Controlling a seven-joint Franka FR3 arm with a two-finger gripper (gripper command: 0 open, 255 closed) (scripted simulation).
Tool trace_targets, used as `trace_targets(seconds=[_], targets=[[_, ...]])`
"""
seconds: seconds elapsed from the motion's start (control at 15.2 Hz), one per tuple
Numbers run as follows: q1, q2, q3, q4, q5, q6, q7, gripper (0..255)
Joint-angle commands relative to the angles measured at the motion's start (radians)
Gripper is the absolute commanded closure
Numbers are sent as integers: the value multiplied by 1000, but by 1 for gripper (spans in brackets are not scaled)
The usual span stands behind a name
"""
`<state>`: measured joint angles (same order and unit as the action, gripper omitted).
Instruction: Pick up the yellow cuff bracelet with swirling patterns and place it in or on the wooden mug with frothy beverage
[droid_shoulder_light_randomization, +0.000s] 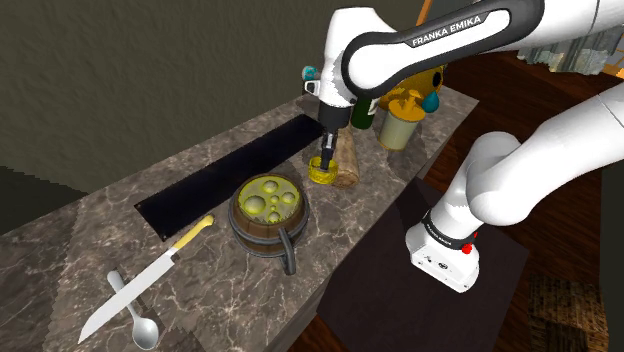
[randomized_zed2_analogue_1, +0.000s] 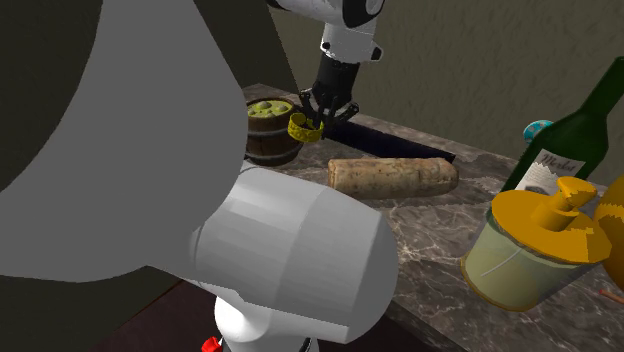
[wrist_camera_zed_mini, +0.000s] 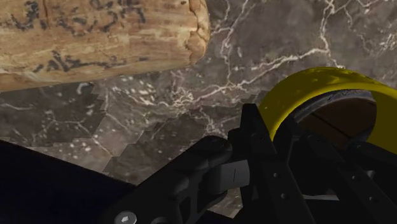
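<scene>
The marble counter (droid_shoulder_light_randomization: 70, 262) bears everything, and the white arm (droid_shoulder_light_randomization: 430, 40) reaches down over its far part beside a pale roll (droid_shoulder_light_randomization: 347, 160). The wooden mug (droid_shoulder_light_randomization: 268, 212) stands open-topped, nearer and toward the shoulder view's left. The gripper (droid_shoulder_light_randomization: 324, 158) is clenched on the yellow bracelet (droid_shoulder_light_randomization: 322, 173), pinching its band, seemingly just off the counter, probably for carrying to the mug.

Black gripper (wrist_camera_zed_mini: 299, 140) clasping a yellow cuff bracelet (wrist_camera_zed_mini: 331, 79), dark veined marble countertop (wrist_camera_zed_mini: 267, 44) beneath, tan inscribed roll (wrist_camera_zed_mini: 95, 38) lying beyond
</scene>
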<state>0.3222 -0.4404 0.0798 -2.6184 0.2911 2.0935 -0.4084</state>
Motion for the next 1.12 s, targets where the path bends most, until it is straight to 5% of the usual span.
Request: trace_targets(seconds=[0.0, 1.06], targets=[[-2, -14, -1, 17, -5, -31, 7, 255], [-10, -87, -14, 179, -34, -262, 55, 255]])
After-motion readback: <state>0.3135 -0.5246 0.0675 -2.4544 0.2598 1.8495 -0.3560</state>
